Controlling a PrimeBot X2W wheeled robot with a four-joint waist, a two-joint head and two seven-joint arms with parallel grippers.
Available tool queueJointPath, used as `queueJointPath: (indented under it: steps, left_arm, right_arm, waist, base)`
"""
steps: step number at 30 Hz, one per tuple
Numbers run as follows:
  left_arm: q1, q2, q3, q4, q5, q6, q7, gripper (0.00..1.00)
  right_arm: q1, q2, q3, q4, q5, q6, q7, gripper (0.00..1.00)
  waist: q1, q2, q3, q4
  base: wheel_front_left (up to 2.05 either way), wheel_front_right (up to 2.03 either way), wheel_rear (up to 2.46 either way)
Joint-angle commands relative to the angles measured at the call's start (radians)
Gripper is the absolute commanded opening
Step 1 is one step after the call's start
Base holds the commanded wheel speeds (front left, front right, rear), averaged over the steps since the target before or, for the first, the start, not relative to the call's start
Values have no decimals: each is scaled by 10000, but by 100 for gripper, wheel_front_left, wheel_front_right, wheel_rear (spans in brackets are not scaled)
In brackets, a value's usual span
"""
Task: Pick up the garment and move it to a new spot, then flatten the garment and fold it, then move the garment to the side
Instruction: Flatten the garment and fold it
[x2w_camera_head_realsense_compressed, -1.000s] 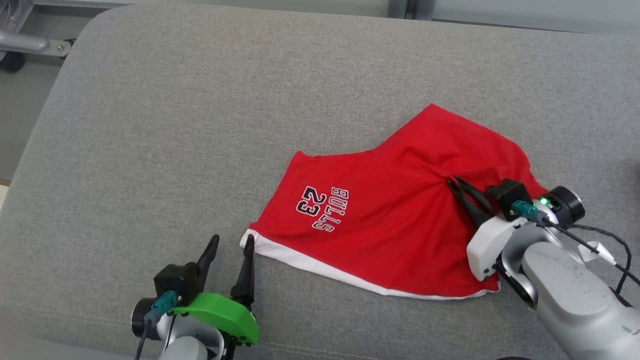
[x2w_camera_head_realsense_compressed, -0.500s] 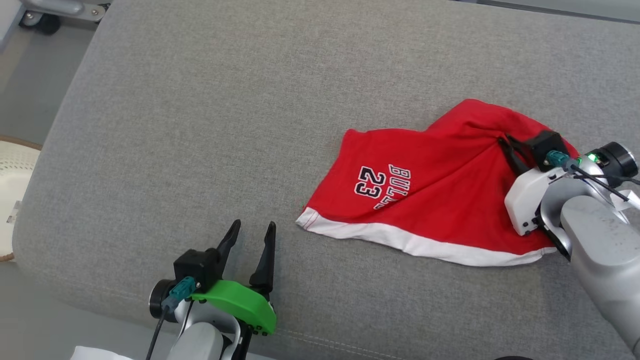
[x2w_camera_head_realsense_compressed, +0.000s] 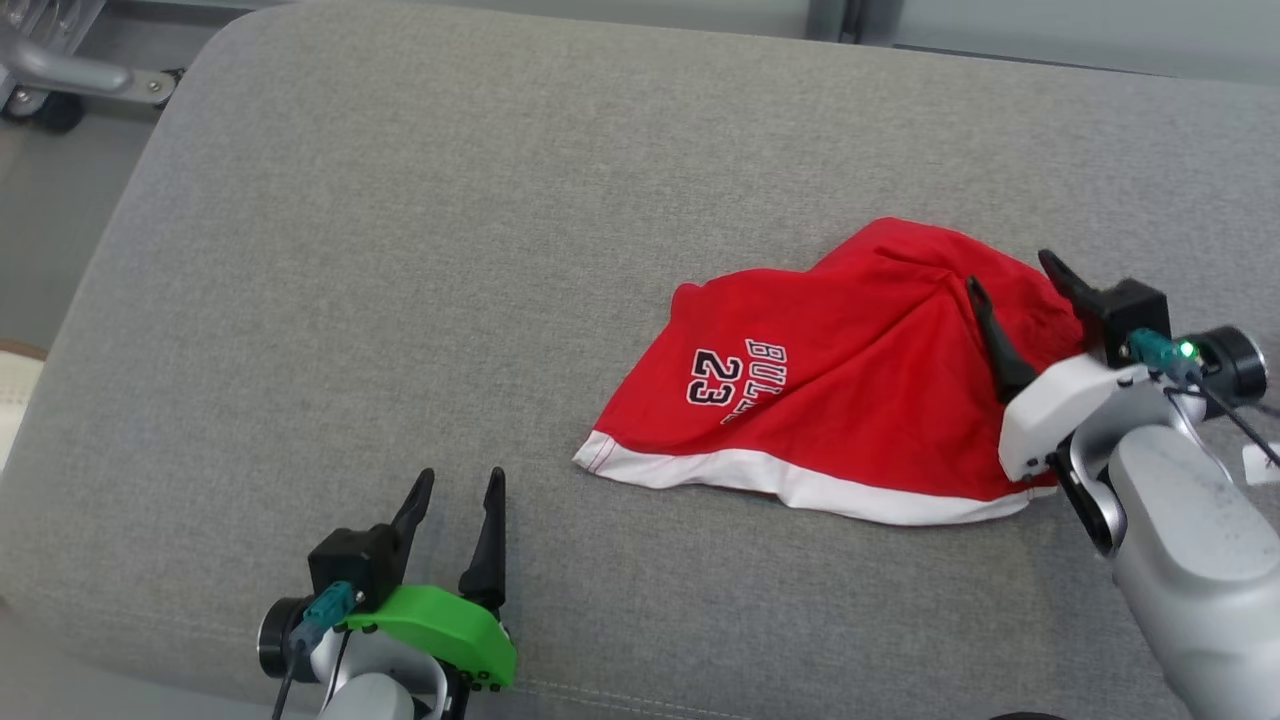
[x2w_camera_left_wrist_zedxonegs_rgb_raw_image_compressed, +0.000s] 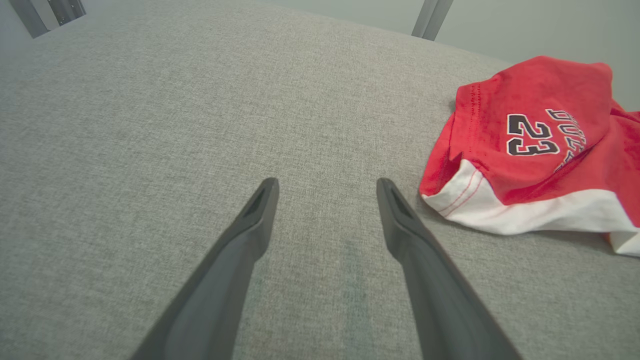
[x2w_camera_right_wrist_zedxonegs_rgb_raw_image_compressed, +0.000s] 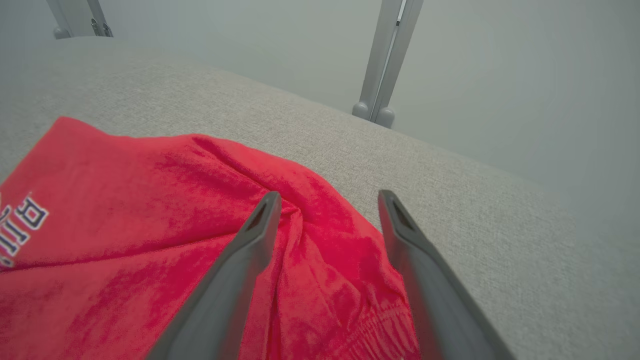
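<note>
Red garment (x2w_camera_head_realsense_compressed: 850, 390) stretched left-right, white hem (x2w_camera_head_realsense_compressed: 800, 482) nearest robot, right gripper (x2w_camera_head_realsense_compressed: 1008, 270) spread over it, left gripper (x2w_camera_head_realsense_compressed: 461, 474) spread

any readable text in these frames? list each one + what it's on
"23": on the red garment, dark digits outlined in white, clear in the head and left wrist views.
"BUL": next to the 23 on the same garment; the rest of the word runs into a fold and cannot be read.
Nothing else readable.
</note>
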Motion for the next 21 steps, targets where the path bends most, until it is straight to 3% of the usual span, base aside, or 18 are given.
queueJointPath:
  steps: [1,11,21]
  left_arm:
    - [136,37,101,-15,95,29,-23,100]
    - [1034,37,1275,-340,847,-25,-23,100]
    - [1901,38,2133,-780,1263,-41,-23,100]
  right_arm:
    - [483,42,-147,-170,34,-22,-35,100]
    - [3676,809,-1611,-2718,-148,-20,-36,100]
    - [5435,1492,-1607,-3594,-259,-20,-35,100]
  waist:
    - [0,0,-568,-617]
    - [0,0,-1541,-1825]
    - [0,0,-2167,-2399]
  base:
    - [0,0,0]
    - [0,0,0]
    - [0,0,0]
